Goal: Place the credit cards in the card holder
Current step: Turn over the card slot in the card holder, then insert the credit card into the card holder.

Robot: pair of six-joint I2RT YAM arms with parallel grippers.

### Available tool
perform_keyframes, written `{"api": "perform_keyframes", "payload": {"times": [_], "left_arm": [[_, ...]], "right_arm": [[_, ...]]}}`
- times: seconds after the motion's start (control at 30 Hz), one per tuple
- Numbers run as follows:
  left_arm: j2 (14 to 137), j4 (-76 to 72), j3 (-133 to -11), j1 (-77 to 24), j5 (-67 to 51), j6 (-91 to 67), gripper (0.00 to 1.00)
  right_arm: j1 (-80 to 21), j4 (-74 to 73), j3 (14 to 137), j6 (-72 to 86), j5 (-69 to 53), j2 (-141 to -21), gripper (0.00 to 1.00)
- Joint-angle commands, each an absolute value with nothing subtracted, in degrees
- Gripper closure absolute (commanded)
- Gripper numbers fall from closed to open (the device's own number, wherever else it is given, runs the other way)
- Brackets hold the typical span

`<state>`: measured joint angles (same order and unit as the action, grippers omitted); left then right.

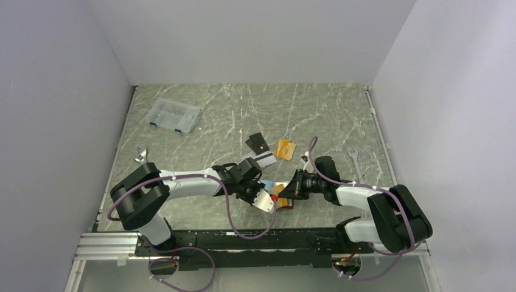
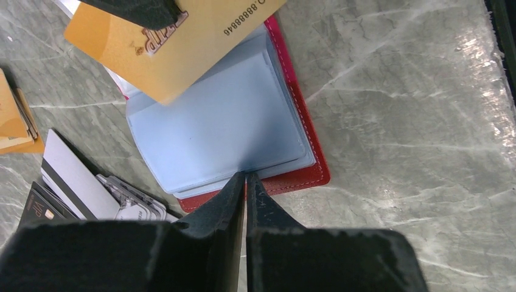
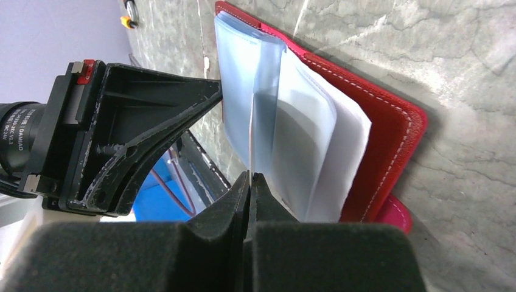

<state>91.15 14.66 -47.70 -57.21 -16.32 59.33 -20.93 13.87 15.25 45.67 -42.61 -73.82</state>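
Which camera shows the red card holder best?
Left wrist: the card holder lies open, blue sleeves facing the camera. Right wrist sees it edge-on, sleeves fanned. From the top it is tiny and mostly hidden.

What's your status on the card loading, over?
Left tool pinched on card holder sleeve edge. Right tool shut on gold card, over the open sleeves. Spare cards beside, nothing blocking.

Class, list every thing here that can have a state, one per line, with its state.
card holder: open, sleeves fanned
gold card: gripped, not fully in
right gripper: shut on gold card
left gripper: shut on card holder sleeve
clear box: closed
black card: flat on table
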Motion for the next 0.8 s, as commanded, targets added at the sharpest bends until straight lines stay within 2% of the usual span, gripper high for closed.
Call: {"api": "perform_keyframes", "payload": {"times": [0.0,0.37,0.77], "left_arm": [[92.74,14.55,-48.79,-57.77,-14.88,60.97,0.89],[92.51,16.92,-49.04,-57.88,-12.87,61.92,0.89],[92.91,18.27,-49.05,-58.16,-13.84,62.38,0.90]], "right_arm": [[-20.74,19.18,15.24,45.75,-45.40,-75.18,1.00],[-20.17,17.80,17.12,43.38,-42.53,-77.59,1.00],[-22.05,22.73,17.04,44.69,-37.53,-78.95,1.00]]}}
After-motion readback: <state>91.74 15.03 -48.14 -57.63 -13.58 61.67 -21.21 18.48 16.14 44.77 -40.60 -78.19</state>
